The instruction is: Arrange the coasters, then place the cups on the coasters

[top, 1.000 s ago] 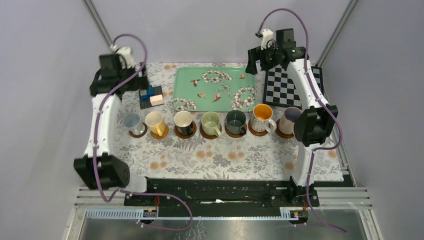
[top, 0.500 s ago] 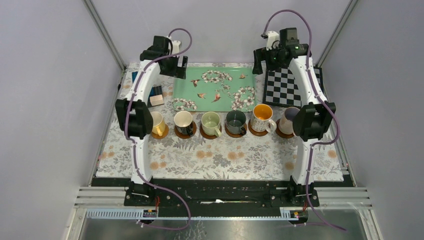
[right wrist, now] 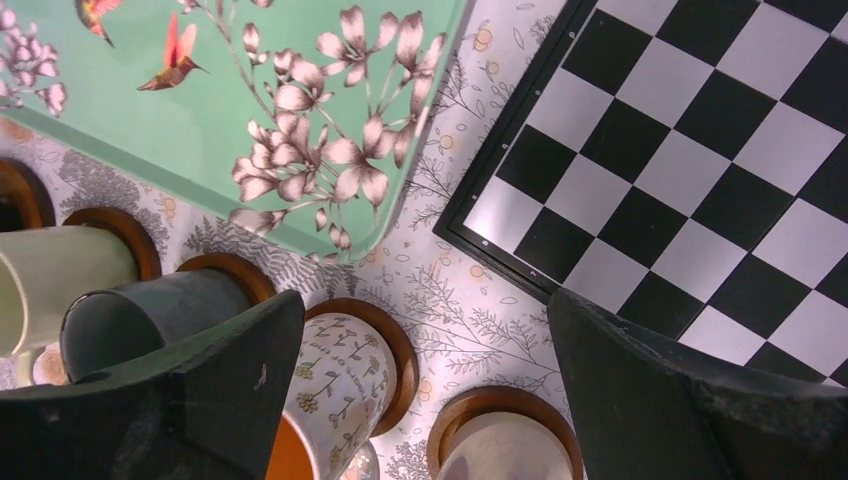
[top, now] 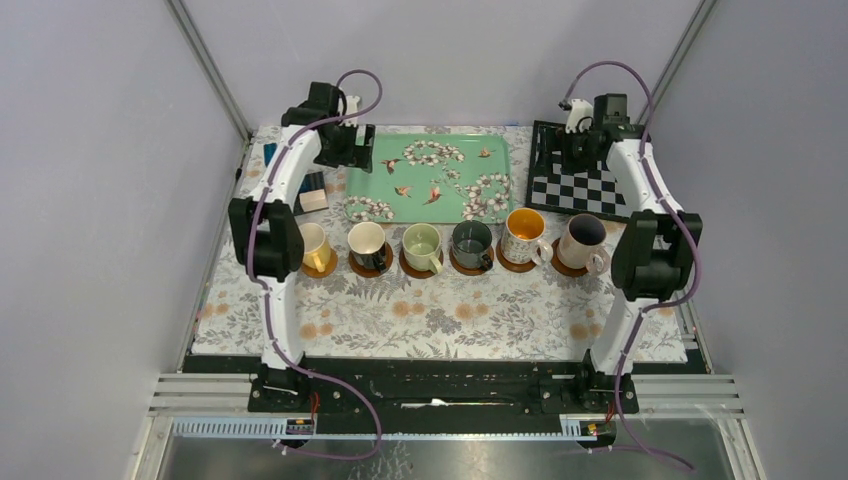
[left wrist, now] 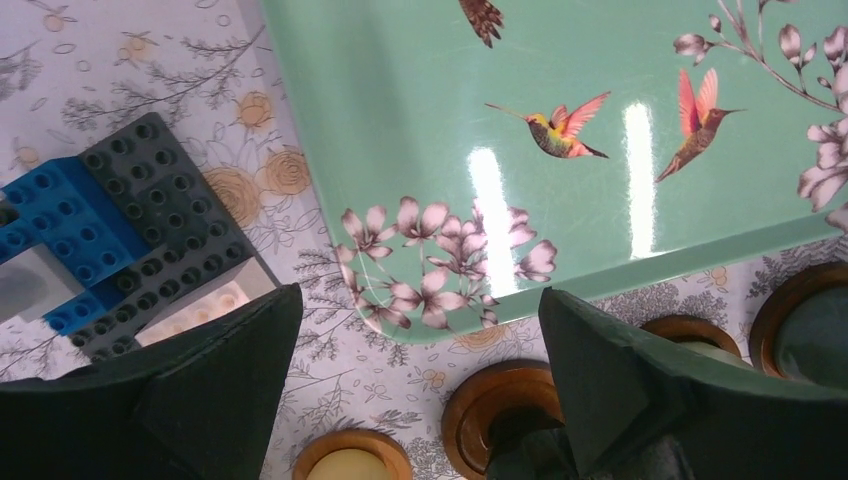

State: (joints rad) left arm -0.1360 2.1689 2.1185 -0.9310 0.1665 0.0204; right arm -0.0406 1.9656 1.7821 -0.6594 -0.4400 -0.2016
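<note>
Well, the cups (top: 471, 243) stand in a row across the worktop (top: 430, 310), each one I can see on its coaster (right wrist: 398, 352). The left pincer (left wrist: 418, 310) and right pincer (right wrist: 425, 305) gape wide and empty above the tray (top: 385, 180) and checkerboard (top: 590, 190); best withdraw high, elbows clear of the end mugs

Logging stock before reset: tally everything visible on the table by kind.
Cups: 6
Coasters: 6
Tray: 1
Checkerboard: 1
Block pile: 1
Total: 15 in view; the left arm may hide more.
</note>
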